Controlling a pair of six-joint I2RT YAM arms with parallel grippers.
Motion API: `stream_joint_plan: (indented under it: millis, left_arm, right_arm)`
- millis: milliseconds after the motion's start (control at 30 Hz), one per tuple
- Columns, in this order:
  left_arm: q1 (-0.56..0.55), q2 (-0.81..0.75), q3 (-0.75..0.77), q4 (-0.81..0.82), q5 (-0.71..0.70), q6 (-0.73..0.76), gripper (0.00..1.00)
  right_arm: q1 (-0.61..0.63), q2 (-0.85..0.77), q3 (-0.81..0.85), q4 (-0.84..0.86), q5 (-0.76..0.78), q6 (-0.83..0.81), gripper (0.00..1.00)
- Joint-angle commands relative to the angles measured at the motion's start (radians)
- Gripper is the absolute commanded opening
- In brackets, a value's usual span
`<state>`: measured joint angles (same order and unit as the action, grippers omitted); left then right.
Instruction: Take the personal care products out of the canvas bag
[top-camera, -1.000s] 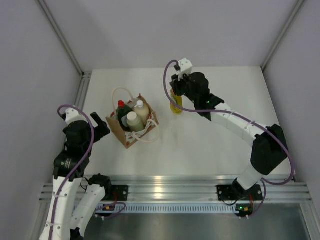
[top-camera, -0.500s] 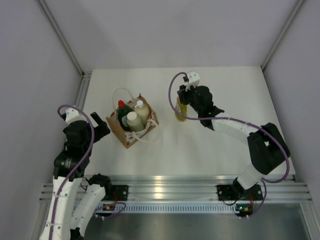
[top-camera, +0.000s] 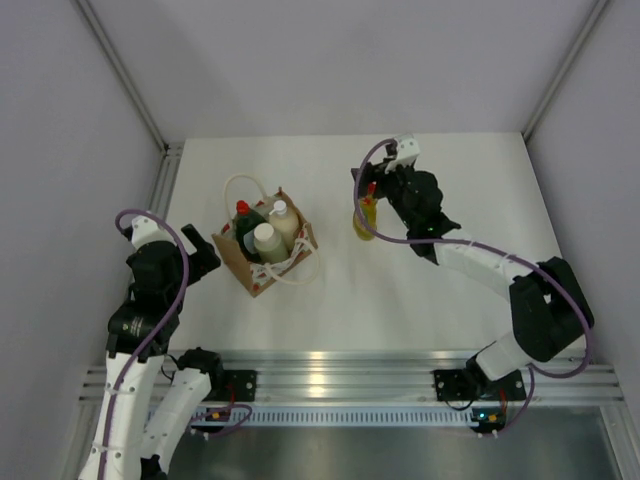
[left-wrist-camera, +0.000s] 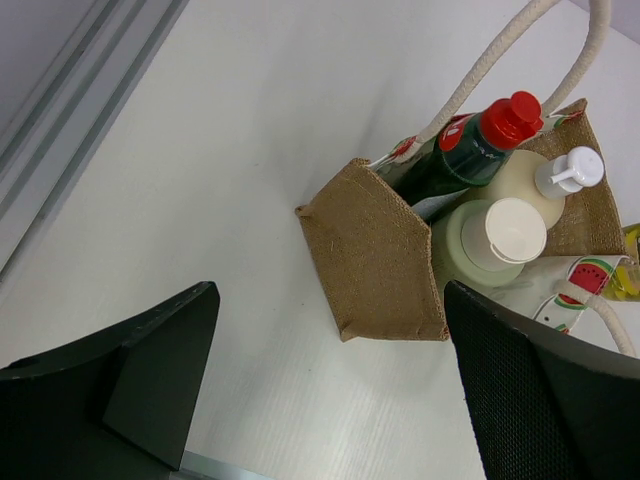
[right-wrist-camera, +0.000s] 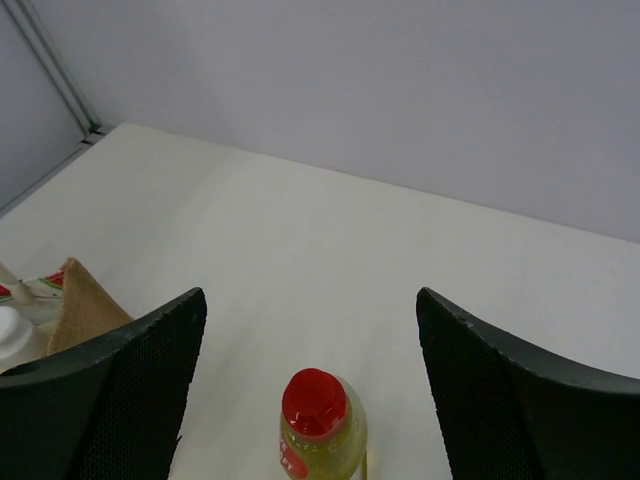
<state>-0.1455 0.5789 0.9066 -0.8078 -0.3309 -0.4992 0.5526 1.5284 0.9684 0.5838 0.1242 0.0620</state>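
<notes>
A: Okay, quick: claws?
B: Both wide open and holding nothing. On the right claw (right-wrist-camera: 310, 300), the small yellow plastic bottle with red cap (right-wrist-camera: 322, 430) stands upright on the table just beneath it. It sits between the fingers (right-wrist-camera: 110, 400) and touches neither. Nothing sits between the fingers of the left claw (left-wrist-camera: 330, 290).
A: Other products?
B: Just ahead of the left claw, inside the tan-brown canvas bag with white rope handles (left-wrist-camera: 375, 250). The dark green bottle with red cap (left-wrist-camera: 450, 170) leans. The cream cylinder bottle with white cap (left-wrist-camera: 500, 235) and the cream bottle with white pump (left-wrist-camera: 545, 180) are packed against it. From the right claw, the bag lies off to its left, well apart.
A: Handling?
B: My guess is light, smooth plastic that's slightly squeezable, so it slips under a hard pinch. The caps poke above the bag rim, so take each one at the shoulder just under its cap. Skip the pump head, it's probably flimsy. The bag is soft and light and likely lifts or tips with a bottle, so the left claw could pin it down. Its handles may snag a finger.
A: Surface? Room?
B: A white matte table (top-camera: 480, 165), flat and plain, so the bottles should stand fine. The grey walls (top-camera: 330, 60) close in on three sides, the left one close beside the left claw. An aluminium rail (top-camera: 330, 372) runs behind them at the near edge. Bare table shows on either side of the right claw, which I'd say is enough for setting the bottles down.
</notes>
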Motion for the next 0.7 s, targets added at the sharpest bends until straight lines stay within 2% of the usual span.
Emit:
stream_joint_plan:
  millis: [0,167,333,467,667]
  left_arm:
    - [0.000,0.013,-0.002,0.048,0.003,-0.006,0.98]
    - [0.000,0.071,0.017,0.047,0.027,-0.007,0.98]
    - [0.000,0.156,0.014,0.065,0.135,-0.096,0.98]
    - [0.000,0.252,0.002,0.097,0.153,-0.171,0.98]
    - [0.000,0.325,-0.086,0.238,0.196,-0.309,0.98]
  right_arm:
    - [-0.013,-0.082,0.045,0.044,-0.043,0.002,0.83]
    - [0.023,-0.132,0.067,-0.021,-0.197,0.015,0.82]
    - [0.133,-0.134,0.110,-0.073,-0.311,-0.047,0.80]
    - [0.197,-0.067,0.188,-0.099,-0.455,-0.054,0.79]
    - [0.273,0.085,0.311,-0.139,-0.526,-0.120,0.78]
